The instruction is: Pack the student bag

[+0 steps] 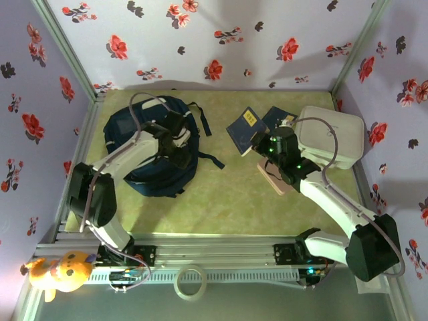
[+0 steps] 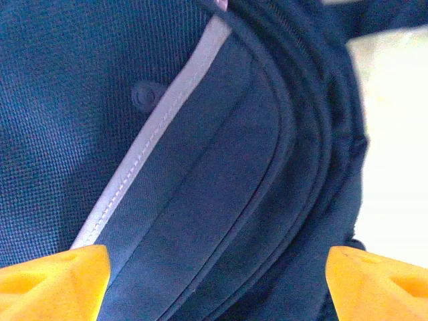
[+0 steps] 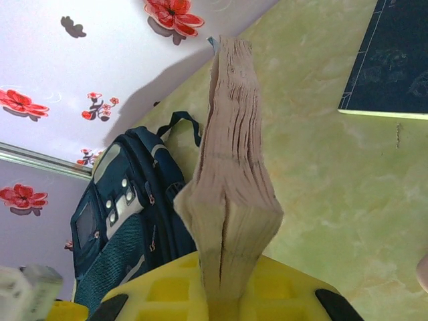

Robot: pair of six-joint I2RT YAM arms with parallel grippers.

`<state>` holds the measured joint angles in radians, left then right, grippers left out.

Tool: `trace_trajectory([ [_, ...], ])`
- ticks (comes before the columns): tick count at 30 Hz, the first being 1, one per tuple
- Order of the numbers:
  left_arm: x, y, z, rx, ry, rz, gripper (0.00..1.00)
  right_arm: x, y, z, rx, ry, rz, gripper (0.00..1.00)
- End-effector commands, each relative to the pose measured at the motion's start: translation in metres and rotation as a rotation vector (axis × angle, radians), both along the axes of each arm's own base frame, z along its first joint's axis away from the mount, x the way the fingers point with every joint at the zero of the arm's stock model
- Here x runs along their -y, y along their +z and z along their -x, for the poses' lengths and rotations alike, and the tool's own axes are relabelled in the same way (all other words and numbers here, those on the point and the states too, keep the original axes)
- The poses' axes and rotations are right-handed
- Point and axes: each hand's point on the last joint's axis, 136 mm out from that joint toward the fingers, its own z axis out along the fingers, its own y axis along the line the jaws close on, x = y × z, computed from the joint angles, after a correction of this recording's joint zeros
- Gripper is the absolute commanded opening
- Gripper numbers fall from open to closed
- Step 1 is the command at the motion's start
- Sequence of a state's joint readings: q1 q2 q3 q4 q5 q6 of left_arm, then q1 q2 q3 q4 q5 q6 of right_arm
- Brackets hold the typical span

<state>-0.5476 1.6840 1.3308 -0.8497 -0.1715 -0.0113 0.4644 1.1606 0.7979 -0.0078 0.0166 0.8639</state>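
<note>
The student bag (image 1: 158, 175), a navy backpack with a grey stripe, lies flat at the table's left. My left gripper (image 1: 175, 137) hovers just above its zipped seams (image 2: 221, 187), open, yellow fingertips (image 2: 57, 281) spread wide with only fabric between them. My right gripper (image 1: 263, 143) is shut on a thick blue-covered book (image 1: 244, 128), held on edge with its tan page block (image 3: 234, 154) pointing away; the bag (image 3: 127, 221) lies beyond it to the left. A second dark blue book (image 1: 277, 117) (image 3: 394, 60) lies flat on the table.
A white rounded-square box (image 1: 331, 137) sits at the right rear. A tan flat item (image 1: 275, 179) lies under the right forearm. A plush toy (image 1: 63, 271) and a tape ring (image 1: 190, 281) rest off the front edge. Flowered walls enclose the table.
</note>
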Motion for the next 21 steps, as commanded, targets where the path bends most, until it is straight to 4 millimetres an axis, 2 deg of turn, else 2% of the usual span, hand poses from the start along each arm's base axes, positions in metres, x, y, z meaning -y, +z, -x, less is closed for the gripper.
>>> trace_trajectory([
  [1,-0.018,-0.004,0.000,0.006,-0.013,-0.151,0.82,0.005,0.021,-0.006,0.062,-0.031,-0.017,0.08],
  [5,-0.020,-0.015,-0.008,-0.004,0.002,-0.211,0.79,0.004,0.017,-0.006,0.052,-0.031,-0.026,0.08],
  [6,-0.023,-0.019,-0.004,-0.032,0.003,-0.233,0.78,0.004,0.018,-0.006,0.054,-0.031,-0.030,0.08],
  [12,-0.015,-0.029,-0.017,-0.030,0.028,-0.231,0.75,0.007,0.019,-0.006,0.071,-0.051,-0.035,0.08],
  [21,0.036,-0.020,-0.068,0.048,0.056,-0.064,0.65,0.016,0.016,-0.003,0.077,-0.073,-0.005,0.08],
])
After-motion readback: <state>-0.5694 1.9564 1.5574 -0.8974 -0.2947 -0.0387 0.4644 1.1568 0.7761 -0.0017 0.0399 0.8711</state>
